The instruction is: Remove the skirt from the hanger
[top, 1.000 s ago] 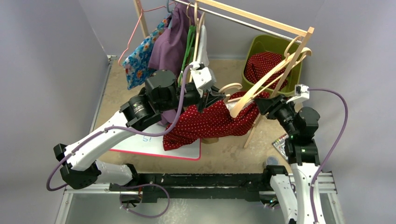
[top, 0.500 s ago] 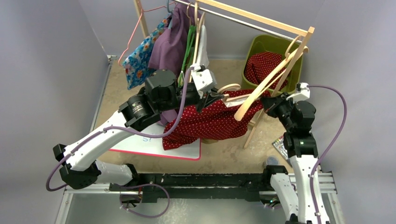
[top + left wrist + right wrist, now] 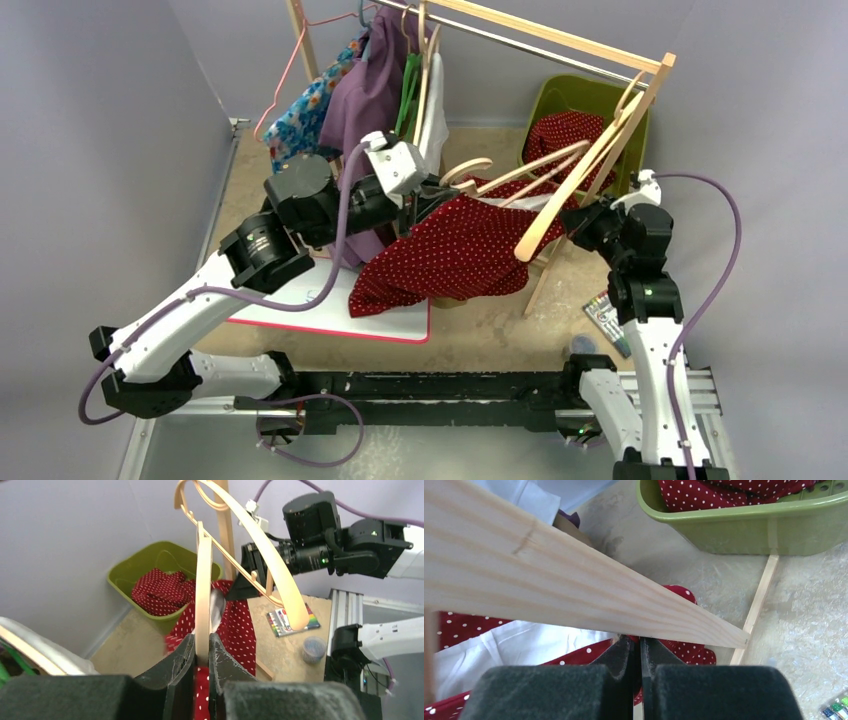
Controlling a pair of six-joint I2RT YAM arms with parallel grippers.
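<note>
Right claw [image 3: 640, 644]: jaws were apart a second ago and are now together at the right edge of the skirt [image 3: 450, 255]. I cannot tell whether cloth is pinched. Left claw [image 3: 201, 641] is clamped on the wooden hanger [image 3: 202, 580], which now sits farther left and back than before. Skirt still draped over the hanger. The pull-apart looks set up; removal not yet done.

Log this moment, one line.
left claw: shut on hanger | right claw: shut at skirt edge, hold unclear | skirt: on hanger
</note>
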